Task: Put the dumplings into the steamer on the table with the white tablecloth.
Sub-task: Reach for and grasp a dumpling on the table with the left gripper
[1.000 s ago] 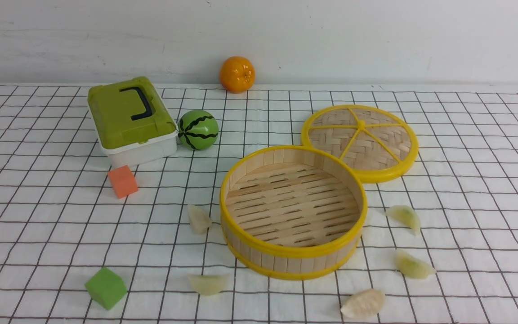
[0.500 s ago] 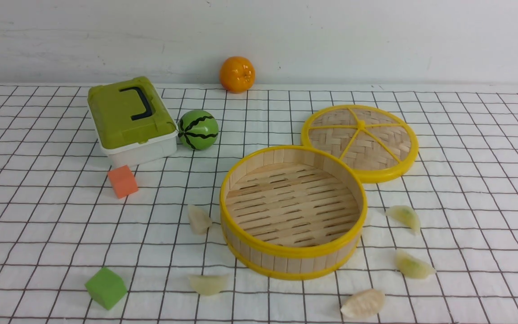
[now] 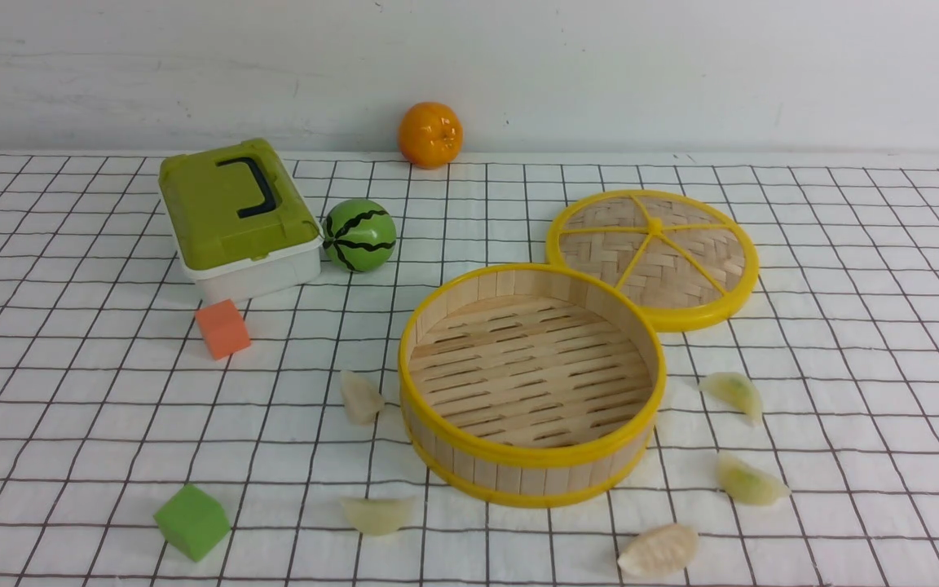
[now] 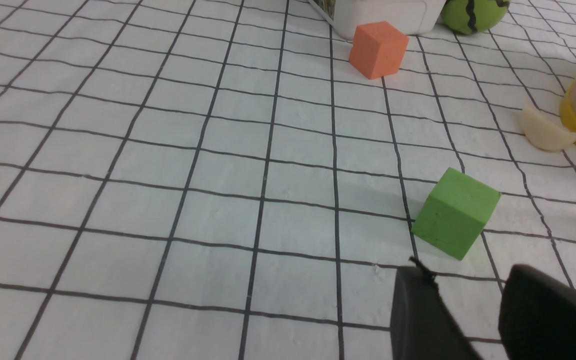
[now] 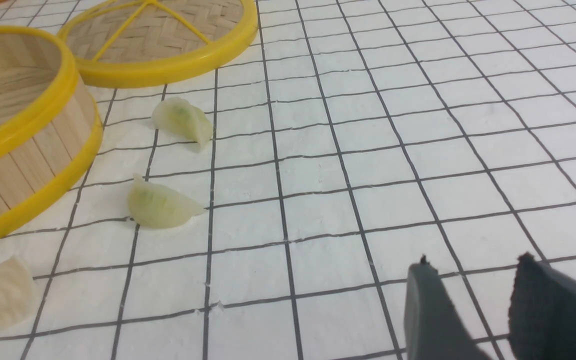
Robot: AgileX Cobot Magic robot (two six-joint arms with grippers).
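White gridded tablecloth (image 3: pixel 70 383) covers the counter (image 3: pixel 885 367) before a plain wall (image 3: pixel 681 73). Steamer (image 3: pixel 518 477) stands upright at centre, slatted floor bare, its lid (image 3: pixel 653 257) lying flat just behind. Dumplings (image 3: pixel 362 397) lie on the cloth around it: two on its left, three on its right. Left tool (image 4: pixel 465 270), near a green cube (image 4: pixel 455 212), and right tool (image 5: pixel 474 261): jaws moderately apart, holding nothing.

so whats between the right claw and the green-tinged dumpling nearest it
only bare white tablecloth: nothing lies between the right claw and that dumpling, as the right wrist view shows
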